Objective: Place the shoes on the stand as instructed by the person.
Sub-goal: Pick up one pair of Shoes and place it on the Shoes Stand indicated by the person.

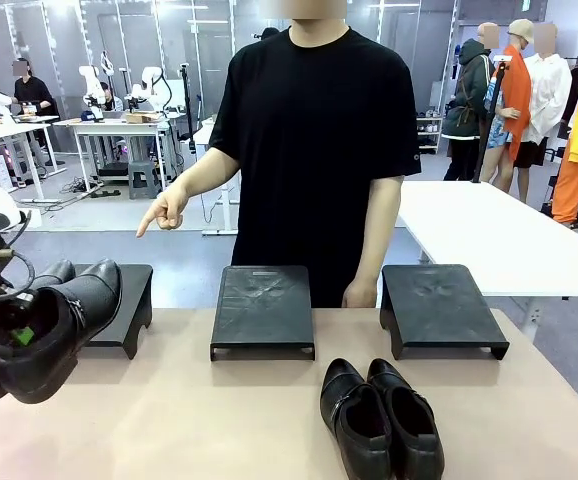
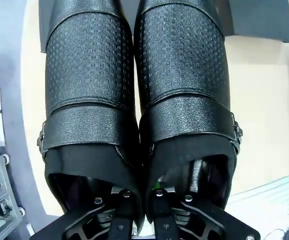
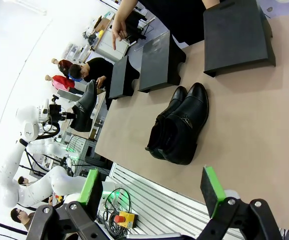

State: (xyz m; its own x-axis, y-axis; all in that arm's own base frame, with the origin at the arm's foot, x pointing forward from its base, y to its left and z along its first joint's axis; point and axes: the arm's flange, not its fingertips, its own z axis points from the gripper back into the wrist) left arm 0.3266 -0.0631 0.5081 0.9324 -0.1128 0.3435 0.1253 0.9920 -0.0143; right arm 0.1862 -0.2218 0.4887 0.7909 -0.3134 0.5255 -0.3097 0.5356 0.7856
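Closest in the front view: the held pair of shoes (image 1: 54, 325), up in the air in the left gripper (image 1: 14, 335), half cropped. Person's hand (image 1: 164, 212) points toward the left stand (image 1: 137, 295), so setting them there looks like the next move. Left wrist view: jaws clamped on both inner walls, fingertips buried inside. Right wrist view: right gripper (image 3: 152, 187) wide open, empty; second pair (image 3: 179, 127) sits on the table (image 3: 244, 125).

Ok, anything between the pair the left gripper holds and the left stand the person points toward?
Nothing visible. The held pair hangs in the left gripper just before the left stand; its visible top is bare, though the shoes hide part. The other pair lies well to the right.
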